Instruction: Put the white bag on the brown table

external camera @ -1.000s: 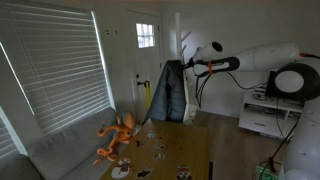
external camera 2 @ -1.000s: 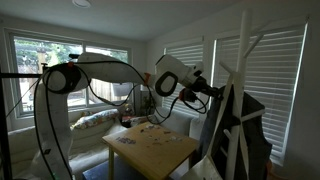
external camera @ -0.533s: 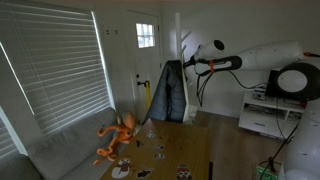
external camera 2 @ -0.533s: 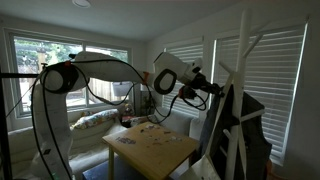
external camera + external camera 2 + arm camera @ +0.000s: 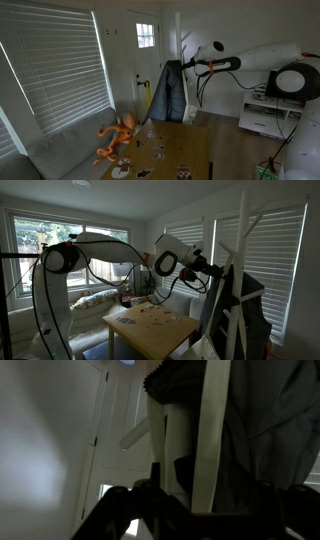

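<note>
- The white bag (image 5: 210, 430) is seen in the wrist view as a pale, flat length hanging straight down just ahead of the gripper (image 5: 184, 68), with dark clothing (image 5: 275, 420) beside it.
- In that dim view its surface reads as cream-white. No printed marks can be made out.
- In an exterior view a pale panel (image 5: 212, 315) is seen on the coat stand (image 5: 240, 240), below the gripper and beside a dark garment. It is probably the same bag, though this cannot be confirmed.
- The arm (image 5: 255, 62) is held high and stretched out nearly level, with the wrist tilted downward — the gripper is pointed at the upper part of the coat stand and lies just beside the hanging things.
- Only dark shapes of the fingers are shown at the bottom of the wrist view, but the jaws are wide and not closed on anything.
- The brown table (image 5: 190, 148) is placed well below the gripper — its wooden top is dotted with a few small objects.
- An orange octopus toy (image 5: 118, 137) is seen low down, well apart from the gripper.
</note>
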You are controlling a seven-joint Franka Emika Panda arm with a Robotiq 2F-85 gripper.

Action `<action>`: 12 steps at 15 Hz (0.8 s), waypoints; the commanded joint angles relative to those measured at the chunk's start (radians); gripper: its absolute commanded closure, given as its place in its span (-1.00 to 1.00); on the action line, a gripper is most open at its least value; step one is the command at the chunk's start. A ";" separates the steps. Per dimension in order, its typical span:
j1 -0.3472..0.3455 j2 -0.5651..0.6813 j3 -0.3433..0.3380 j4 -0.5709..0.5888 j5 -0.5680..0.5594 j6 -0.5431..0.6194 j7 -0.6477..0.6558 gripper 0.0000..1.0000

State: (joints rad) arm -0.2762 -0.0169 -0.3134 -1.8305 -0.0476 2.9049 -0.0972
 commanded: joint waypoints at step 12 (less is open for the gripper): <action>0.012 0.035 0.012 0.014 0.178 0.004 -0.090 0.99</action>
State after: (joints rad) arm -0.2626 0.0122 -0.3018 -1.8296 0.0939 2.9049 -0.1526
